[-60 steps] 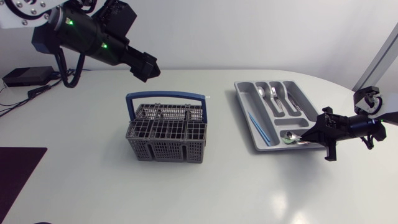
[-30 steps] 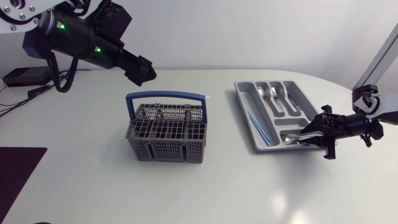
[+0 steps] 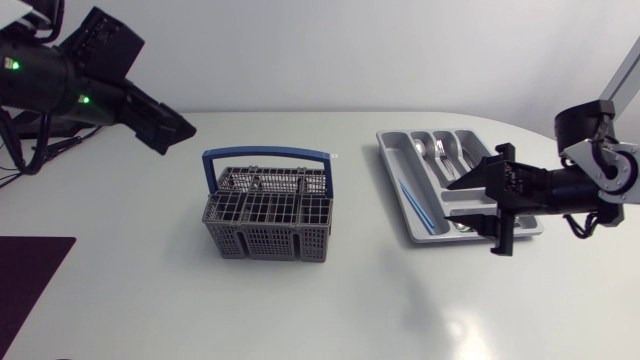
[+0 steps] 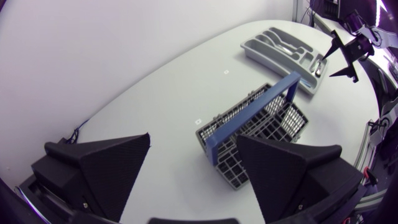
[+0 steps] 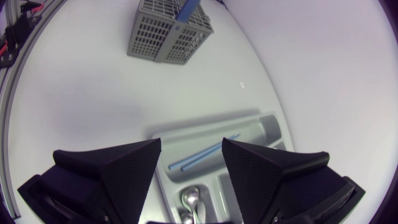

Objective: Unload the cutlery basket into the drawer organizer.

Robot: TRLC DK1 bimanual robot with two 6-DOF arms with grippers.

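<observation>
Nearest on the white worktop (image 3: 150,290) stands the grey cutlery basket (image 3: 265,240), its blue handle upright. Beyond it to one side, the right claw (image 3: 465,205) hangs released, grasping nothing, over the near end of the drawer organizer (image 3: 393,170), where a spoon (image 5: 191,198) lies. Two blue sticks lie in its long side compartment and more cutlery (image 3: 440,155) in the far ones. The left claw (image 3: 175,138) hovers released, well apart from the basket.

left gripper (image 4: 194,138) — fingers apart | basket (image 4: 273,124) ahead, upright | organizer (image 4: 256,50) well beyond

White table (image 3: 330,300) with grey cutlery basket (image 3: 268,240), grey drawer organizer (image 3: 395,165) and, perhaps, a dark mat (image 3: 25,280)
</observation>
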